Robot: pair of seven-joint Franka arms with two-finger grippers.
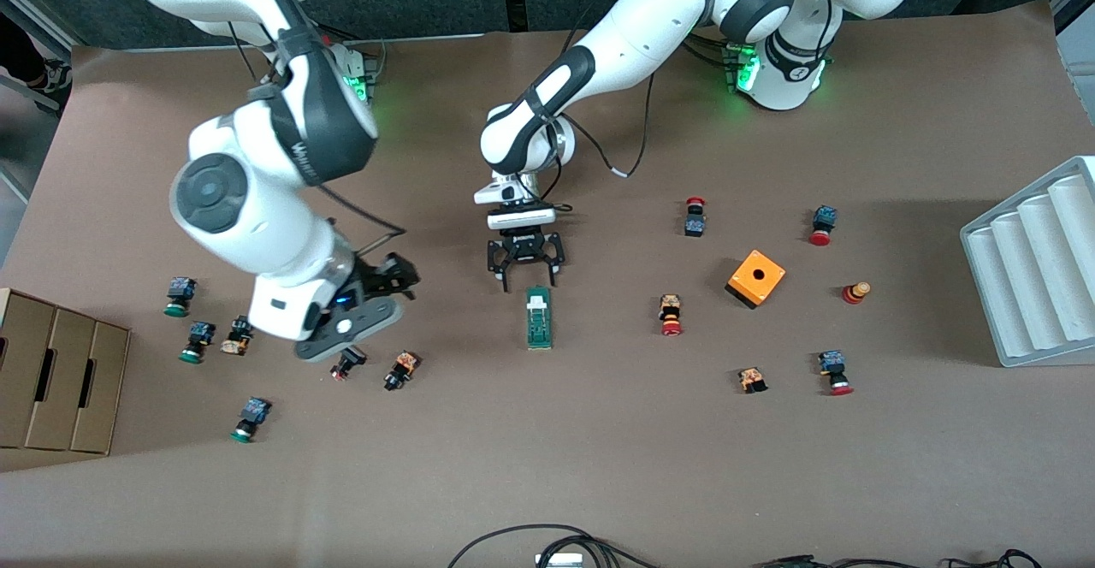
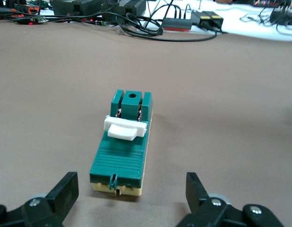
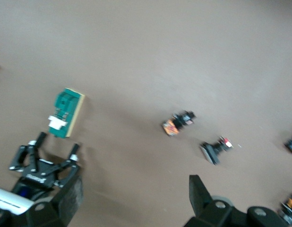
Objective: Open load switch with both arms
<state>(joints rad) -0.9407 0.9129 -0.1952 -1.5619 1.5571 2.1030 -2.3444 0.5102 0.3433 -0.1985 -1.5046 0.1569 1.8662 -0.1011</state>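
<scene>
The load switch (image 1: 539,317), a slim dark-green block on a cream base with a white tab (image 2: 123,130), lies flat mid-table. My left gripper (image 1: 528,280) hovers low just off the switch's end toward the robots' bases. It is open, its fingers wider than the block and touching nothing; the left wrist view shows the switch (image 2: 121,153) just ahead of the open gripper (image 2: 131,189). My right gripper (image 1: 400,280) hangs open and empty over the table beside the switch, toward the right arm's end. In the right wrist view the gripper (image 3: 135,189) has bare table between its fingers, and the switch (image 3: 66,112) lies off to one side.
Two small buttons (image 1: 347,363) (image 1: 400,369) lie under the right hand. Green-capped buttons (image 1: 197,341) sit near a cardboard box (image 1: 60,371). An orange cube (image 1: 755,277), red-capped buttons (image 1: 671,315) and a white ribbed tray (image 1: 1035,269) are toward the left arm's end. Cables (image 1: 547,547) lie at the table's nearest edge.
</scene>
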